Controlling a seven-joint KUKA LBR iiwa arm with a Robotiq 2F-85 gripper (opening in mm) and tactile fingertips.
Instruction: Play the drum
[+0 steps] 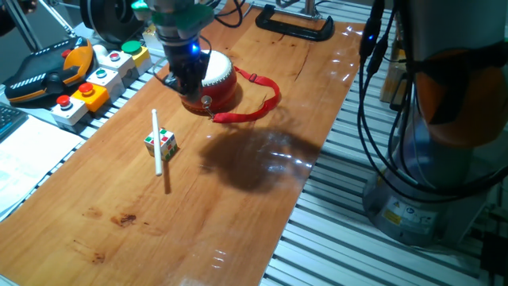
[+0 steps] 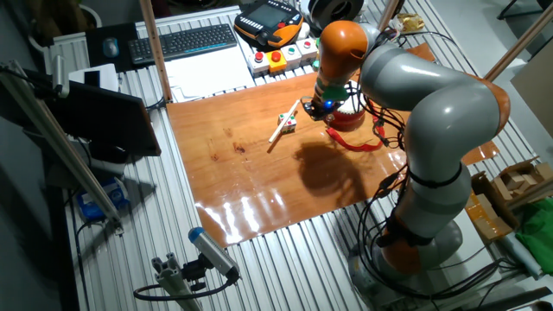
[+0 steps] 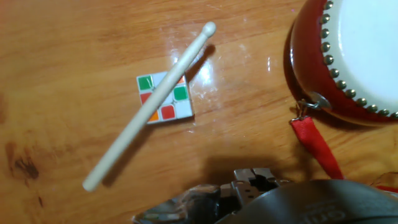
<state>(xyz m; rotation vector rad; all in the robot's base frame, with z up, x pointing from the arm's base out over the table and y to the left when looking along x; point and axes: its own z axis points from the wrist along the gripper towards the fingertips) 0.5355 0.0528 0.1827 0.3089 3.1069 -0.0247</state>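
Observation:
The red drum (image 1: 221, 79) with a white skin stands at the far side of the wooden table; it also shows in the other fixed view (image 2: 350, 114) and at the top right of the hand view (image 3: 354, 50). Its red strap (image 1: 266, 99) loops to the right. My gripper (image 1: 184, 83) hangs just left of the drum, close to its side. Only a dark part of the gripper (image 3: 255, 179) shows in the hand view, so its jaws cannot be read. A white drumstick (image 3: 149, 106) lies on the table across a small multicoloured cube (image 3: 168, 113), apart from the gripper.
Button boxes (image 1: 99, 75) and an orange teach pendant (image 1: 48, 71) sit along the table's left edge. A black clamp (image 1: 294, 24) lies at the far end. The robot base (image 1: 429, 183) and cables (image 1: 373, 79) stand to the right.

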